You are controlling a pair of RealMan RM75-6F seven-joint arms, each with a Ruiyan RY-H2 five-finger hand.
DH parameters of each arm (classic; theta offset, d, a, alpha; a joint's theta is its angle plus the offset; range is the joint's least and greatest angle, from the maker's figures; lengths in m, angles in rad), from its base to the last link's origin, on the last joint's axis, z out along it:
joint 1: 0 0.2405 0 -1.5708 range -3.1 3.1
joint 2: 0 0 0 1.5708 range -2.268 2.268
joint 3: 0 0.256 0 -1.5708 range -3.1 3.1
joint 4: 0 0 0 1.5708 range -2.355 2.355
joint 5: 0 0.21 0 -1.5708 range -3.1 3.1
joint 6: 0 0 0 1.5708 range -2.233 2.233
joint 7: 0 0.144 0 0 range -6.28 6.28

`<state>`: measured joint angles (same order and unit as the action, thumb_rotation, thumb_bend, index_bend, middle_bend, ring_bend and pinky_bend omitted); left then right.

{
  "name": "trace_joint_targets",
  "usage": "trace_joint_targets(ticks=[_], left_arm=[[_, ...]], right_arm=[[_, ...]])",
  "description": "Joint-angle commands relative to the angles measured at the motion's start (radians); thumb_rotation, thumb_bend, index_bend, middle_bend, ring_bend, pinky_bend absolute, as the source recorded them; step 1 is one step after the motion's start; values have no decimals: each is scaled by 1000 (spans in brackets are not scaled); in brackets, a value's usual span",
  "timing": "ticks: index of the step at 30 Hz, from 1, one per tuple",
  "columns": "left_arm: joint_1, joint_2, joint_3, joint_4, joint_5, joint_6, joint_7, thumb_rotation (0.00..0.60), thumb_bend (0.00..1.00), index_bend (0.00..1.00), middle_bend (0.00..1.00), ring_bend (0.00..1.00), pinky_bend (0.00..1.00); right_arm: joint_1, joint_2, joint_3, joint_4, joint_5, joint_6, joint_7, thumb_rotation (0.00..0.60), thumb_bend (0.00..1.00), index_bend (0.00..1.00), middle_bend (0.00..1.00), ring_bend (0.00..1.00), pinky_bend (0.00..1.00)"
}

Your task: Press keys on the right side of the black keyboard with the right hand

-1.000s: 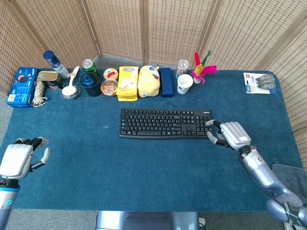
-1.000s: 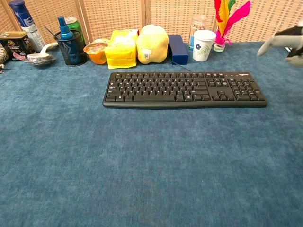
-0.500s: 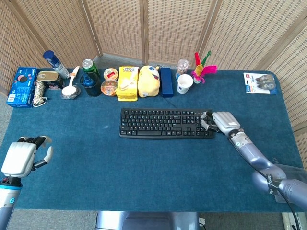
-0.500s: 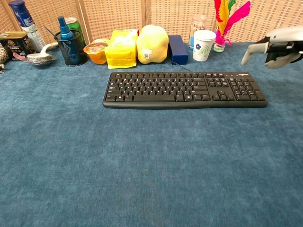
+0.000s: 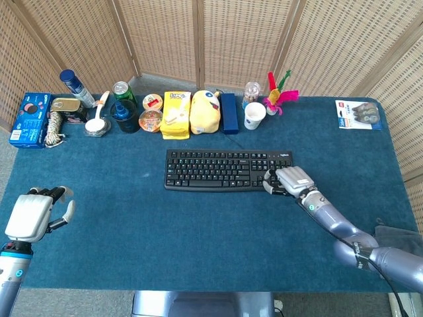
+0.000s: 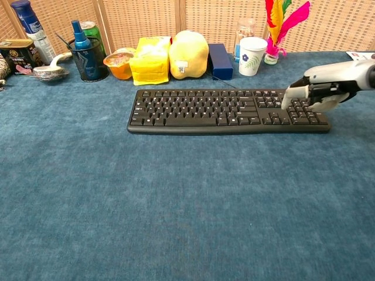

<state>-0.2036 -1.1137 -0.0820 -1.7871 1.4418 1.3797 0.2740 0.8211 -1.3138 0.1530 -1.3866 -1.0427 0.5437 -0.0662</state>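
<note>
The black keyboard (image 5: pixel 225 170) (image 6: pixel 222 108) lies flat in the middle of the blue table. My right hand (image 5: pixel 289 179) (image 6: pixel 321 89) sits over the keyboard's right end, above the number pad. Its fingers are curled in and one white fingertip (image 6: pixel 286 100) points down at the keys there. I cannot tell whether it is touching a key. It holds nothing. My left hand (image 5: pixel 30 214) hovers near the table's front left corner, far from the keyboard, with its fingers apart and empty. It does not show in the chest view.
Along the back edge stand a blue bottle (image 5: pixel 74 84), a green can (image 5: pixel 122 91), a yellow packet (image 5: pixel 176 113), a yellow plush (image 5: pixel 204 111), a blue box (image 5: pixel 229 112), a paper cup (image 5: pixel 254 115) and pink feathers (image 5: pixel 281 96). A battery pack (image 5: pixel 358 113) lies far right.
My right hand has moved left from beside the keyboard's right end to over its number pad, and dropped lower. The left hand has barely shifted.
</note>
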Motion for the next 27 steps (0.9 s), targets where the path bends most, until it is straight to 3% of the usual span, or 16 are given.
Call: trace_joint_targets(ticks=[1,27], left_arm=[[0,0,1,2,0,0,-1,32,426,397,506,544,424],[11,-5,21,48,-4,7,-47,34,427,397,506,545,424]], right_arm=[[15,-10,-6,0,21,1,-19,0,529,266,926,1000,958],[107,-61,-78,18,227,32,-166,0,529,266,926,1000,959]])
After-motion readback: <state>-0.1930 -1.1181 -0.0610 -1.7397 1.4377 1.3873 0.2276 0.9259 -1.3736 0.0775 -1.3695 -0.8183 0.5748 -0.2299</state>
